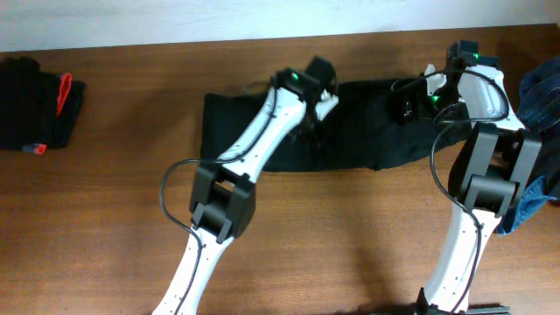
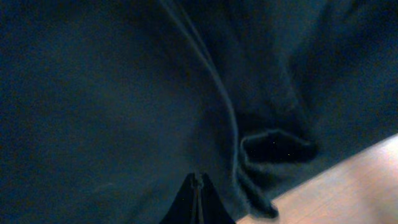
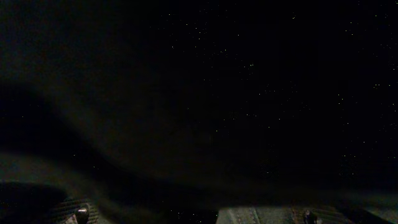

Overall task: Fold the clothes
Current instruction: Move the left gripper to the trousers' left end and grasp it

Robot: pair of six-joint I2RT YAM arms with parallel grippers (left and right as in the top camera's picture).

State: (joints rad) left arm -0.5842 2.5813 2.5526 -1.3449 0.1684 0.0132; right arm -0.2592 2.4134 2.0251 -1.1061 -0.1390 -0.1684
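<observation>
1. Presently the long black fabric garment lay flat on the brown wooden table. Its long axis ran left to right across the far half, as seen from overhead.
2. Left gripper was low over the garment's middle, about midway between its far and near edges. Its jaws were fully closed, tips meeting in a point in the left wrist view. Whether a pinch of cloth sat between them I could not tell.
3. Right gripper was over the garment's right end. Its jaws stood wide apart, and both fingers showed only at the bottom corners of its wrist view. Nothing was visibly held.
4. Key relation, as a judgement: the cloth lay directly beneath both sets of jaws. The left arm was nearer the midline and the right arm nearer the end. A fold along the long axis would likely need the open right jaws to close on the far edge first.
5. Hard to read:
   - The right wrist view was almost wholly black, with no seam or edge to make out.
   - The left wrist view showed a raised seam running diagonally, a bunched fold beside it and a strip of table at lower right.
   - The arms hid the waist and any button.
6. Also present were a folded black stack with a red item at far left and a blue denim heap at far right. Both lay well apart from the jaws.
</observation>
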